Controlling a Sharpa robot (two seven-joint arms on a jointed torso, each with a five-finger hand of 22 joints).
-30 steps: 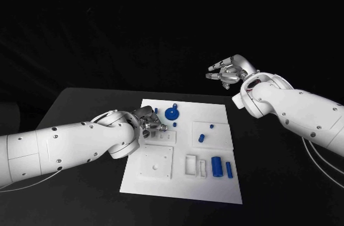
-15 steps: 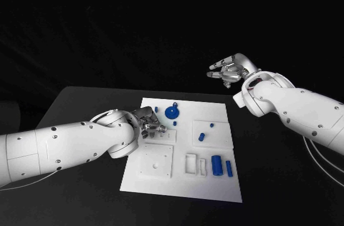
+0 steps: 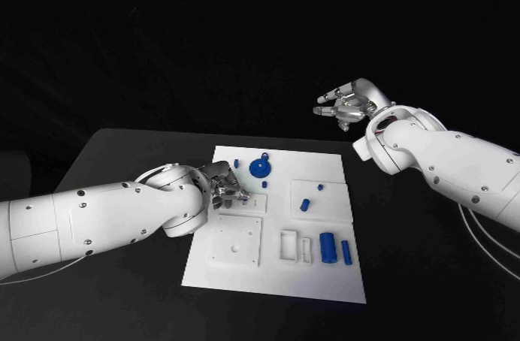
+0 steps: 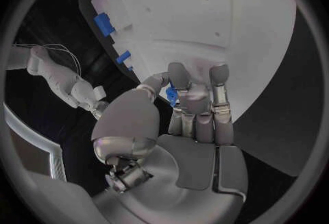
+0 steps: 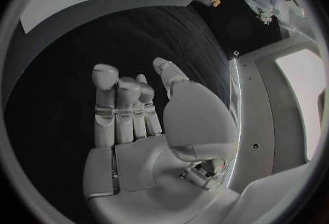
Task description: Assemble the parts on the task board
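Black bench (image 3: pixel 130 153) carries the white task board (image 3: pixel 325 281) at its middle; left hand (image 3: pixel 225 188) over the board's left edge, fingers (image 4: pixel 180 79) pinching a small blue part (image 4: pixel 170 94); right hand (image 3: pixel 349 105) raised beyond the board, fingers apart, empty.

Dim scene against a black surround; overhead light brightens the white task board (image 3: pixel 276 270) and arms. Wrist views show strong fisheye curvature and dark vignetted rims.

a big black table (image 3: pixel 119 161) sits under everything (it looks dark and flat), and the room behind it is all black.
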